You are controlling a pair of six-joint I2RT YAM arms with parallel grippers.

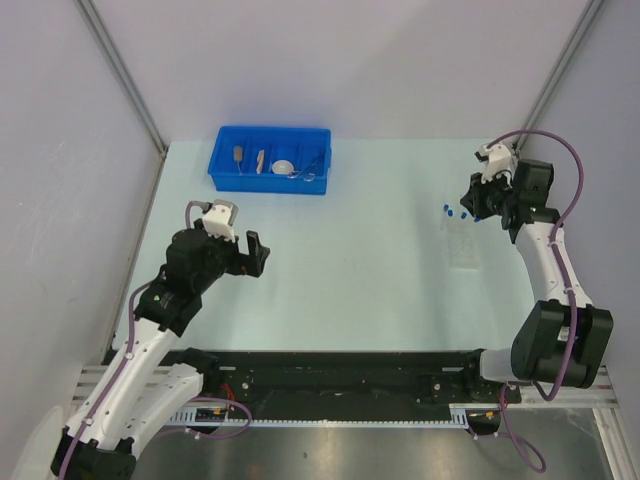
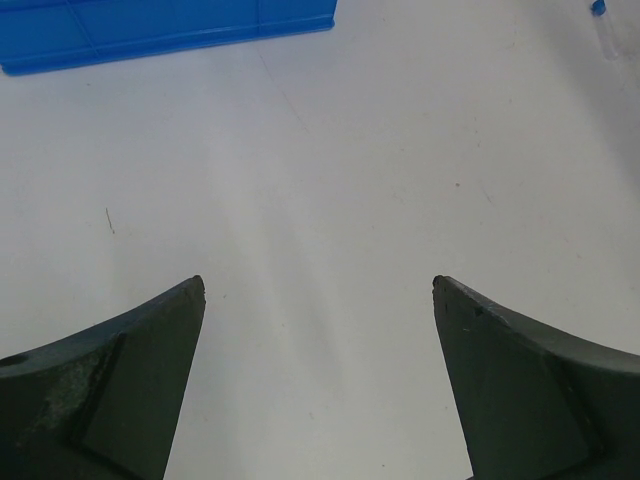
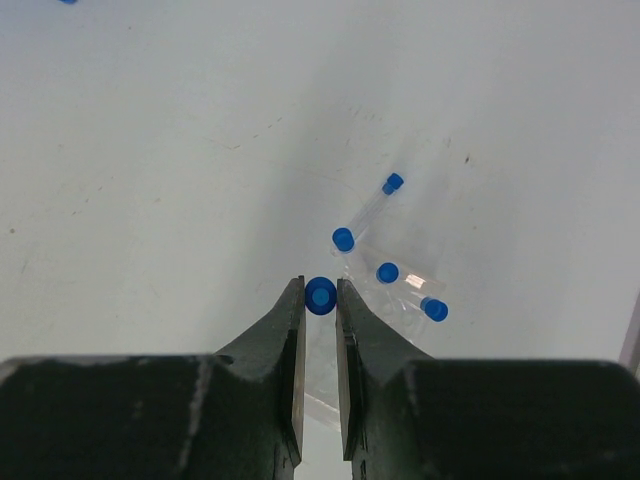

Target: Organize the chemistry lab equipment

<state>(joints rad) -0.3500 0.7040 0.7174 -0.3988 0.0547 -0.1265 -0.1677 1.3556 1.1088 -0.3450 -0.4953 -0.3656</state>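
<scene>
- The blue-capped tube (image 3: 320,297) I am working with sits at the far right of the table (image 1: 380,260), pinched between the tips of the right tool (image 3: 319,283), its cap facing my wrist camera.
- That right tool is closed narrowly on the tube, with only the cap showing between the tips.
- Just beyond it, four more tubes (image 3: 343,239) cluster at the clear tube rack (image 1: 462,248). I cannot tell which of them stand in the rack and which lie loose.
- The left tool (image 2: 320,285) hangs wide open over bare table at the near left and holds nothing.
- At the far left stands the blue bin (image 1: 222,170). Its compartments hold the wooden-handled tools (image 1: 240,153), the white dish (image 1: 285,167) and the wire tongs (image 1: 311,170).
</scene>
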